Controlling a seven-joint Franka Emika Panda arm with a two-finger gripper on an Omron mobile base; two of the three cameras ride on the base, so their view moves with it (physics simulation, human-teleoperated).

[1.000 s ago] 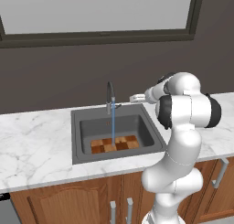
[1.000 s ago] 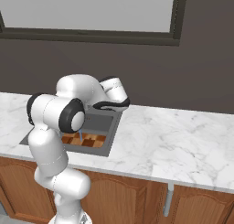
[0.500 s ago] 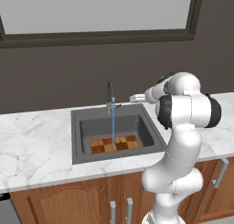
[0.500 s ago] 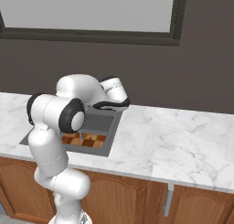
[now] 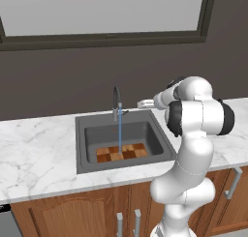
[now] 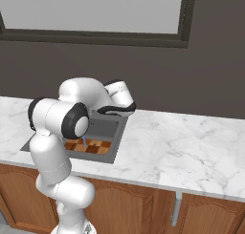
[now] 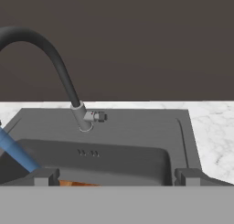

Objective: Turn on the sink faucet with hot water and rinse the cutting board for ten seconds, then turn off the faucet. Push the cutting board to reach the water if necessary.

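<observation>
I am holding my gripper spread wide beside the faucet, gripping nothing, while water is falling onto the cutting board in the sink.

One sink, one faucet and one stream of water falling onto a single cutting board in a simulated kitchen. One window spans the wall above; three cabinet handles appear below the counter, though some may be cut off.
</observation>
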